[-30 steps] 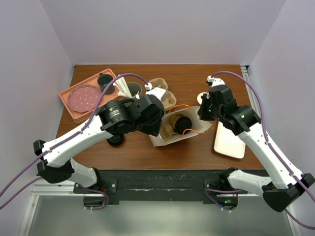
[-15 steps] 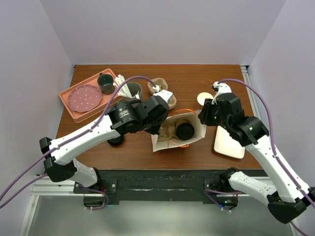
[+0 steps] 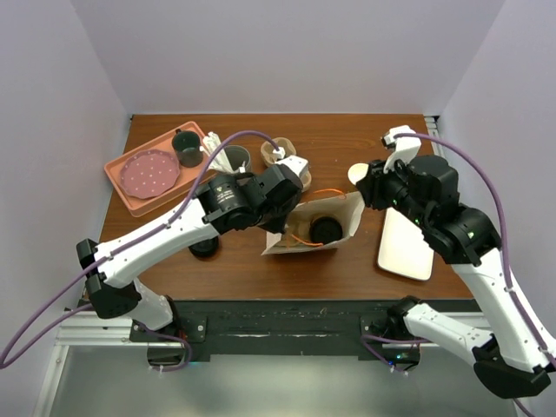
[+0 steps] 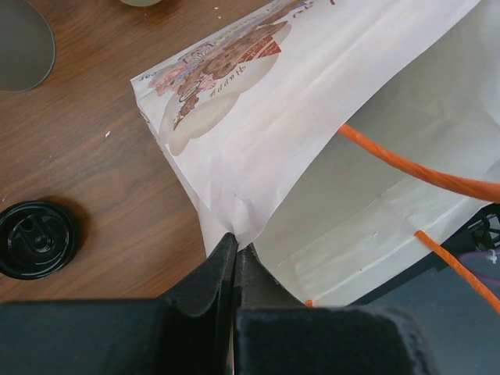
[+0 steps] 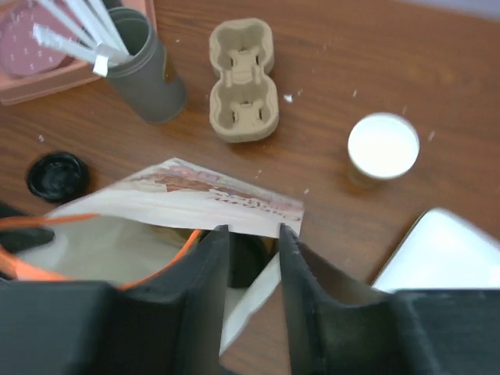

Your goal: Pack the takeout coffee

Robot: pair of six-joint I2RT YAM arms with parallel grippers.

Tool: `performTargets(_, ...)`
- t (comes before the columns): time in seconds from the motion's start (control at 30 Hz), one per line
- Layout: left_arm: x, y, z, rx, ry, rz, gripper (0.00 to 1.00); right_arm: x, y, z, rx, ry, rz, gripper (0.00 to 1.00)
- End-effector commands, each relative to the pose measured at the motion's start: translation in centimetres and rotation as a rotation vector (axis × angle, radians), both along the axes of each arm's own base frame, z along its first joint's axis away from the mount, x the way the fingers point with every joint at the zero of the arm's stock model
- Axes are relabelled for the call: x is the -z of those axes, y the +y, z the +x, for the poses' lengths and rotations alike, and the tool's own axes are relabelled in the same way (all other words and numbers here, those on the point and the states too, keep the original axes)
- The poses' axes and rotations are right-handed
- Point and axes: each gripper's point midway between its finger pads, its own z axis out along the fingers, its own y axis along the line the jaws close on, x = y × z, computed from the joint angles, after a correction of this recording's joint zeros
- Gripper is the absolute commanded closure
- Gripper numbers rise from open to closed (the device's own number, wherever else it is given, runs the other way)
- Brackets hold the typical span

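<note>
A white paper bag point(image 3: 343, 208) with orange handles lies open at the table's middle. Inside it shows the dark round lid of the takeout coffee point(image 3: 326, 230), also seen as a dark shape point(image 5: 250, 262) in the right wrist view. My left gripper point(image 4: 235, 244) is shut on the bag's point(image 4: 258, 117) left corner fold. My right gripper point(image 5: 251, 228) hovers over the bag's point(image 5: 180, 207) right corner, jaws apart, with the paper edge just at its fingertips. A second tan cup with a white top point(image 5: 383, 146) stands apart on the wood to the right.
A cardboard cup carrier point(image 5: 242, 82) and a grey tumbler of white utensils point(image 5: 148, 70) stand behind the bag. A pink tray point(image 3: 130, 195) with a plate and a dark mug point(image 3: 186, 148) sits far left. A loose black lid point(image 4: 35, 238) lies left; a white platter point(image 3: 404, 248) lies right.
My left gripper has shut on the bag's left corner and shifted right. My right gripper has let go, opened and risen. The bag's mouth now stands wider.
</note>
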Motion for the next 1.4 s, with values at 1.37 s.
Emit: performTargets(1.37, -4.9, 2.9, 6.4, -0.146, -0.129, -0.215, 1.0, 1.2, 10.9, -6.6, -0.841, -0.292, -0.552, 0.95)
